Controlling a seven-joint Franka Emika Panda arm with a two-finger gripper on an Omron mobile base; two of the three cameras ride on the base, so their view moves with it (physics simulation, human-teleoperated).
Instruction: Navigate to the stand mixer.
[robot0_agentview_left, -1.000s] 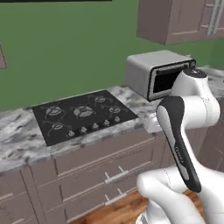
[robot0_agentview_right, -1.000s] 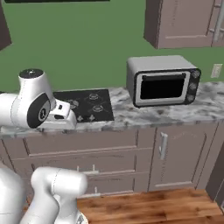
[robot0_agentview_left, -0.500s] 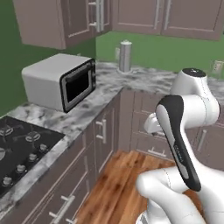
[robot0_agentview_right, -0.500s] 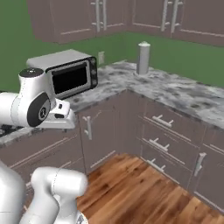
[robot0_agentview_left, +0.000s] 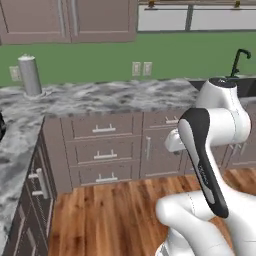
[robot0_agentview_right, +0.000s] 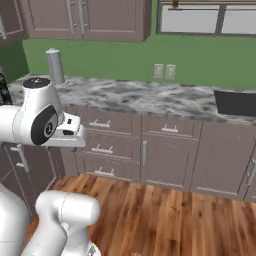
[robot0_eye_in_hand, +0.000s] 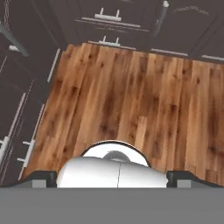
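Note:
The stand mixer is out of view. My arm is folded close over the base, with the hand (robot0_agentview_left: 173, 141) tucked in front of the elbow and seen from the other side as a white hand (robot0_agentview_right: 70, 133). In the hand view my gripper (robot0_eye_in_hand: 112, 177) points down at the wood floor; its two dark fingertips (robot0_eye_in_hand: 43, 178) stand far apart with nothing between them, so it is open.
A marble counter (robot0_agentview_left: 115, 97) over brown drawers runs along the green wall. A grey cylinder (robot0_agentview_left: 30, 75) stands on it at the left. A black faucet (robot0_agentview_left: 240, 57) and dark sink (robot0_agentview_right: 235, 102) are at the right. Another counter (robot0_agentview_left: 12, 150) runs along the left. Wood floor (robot0_agentview_right: 165, 215) lies ahead.
The whole picture has swung: the cooktop and then the microwave slid out to the left, and the counter with the cylinder and the sink came in. The arm's pose is unchanged.

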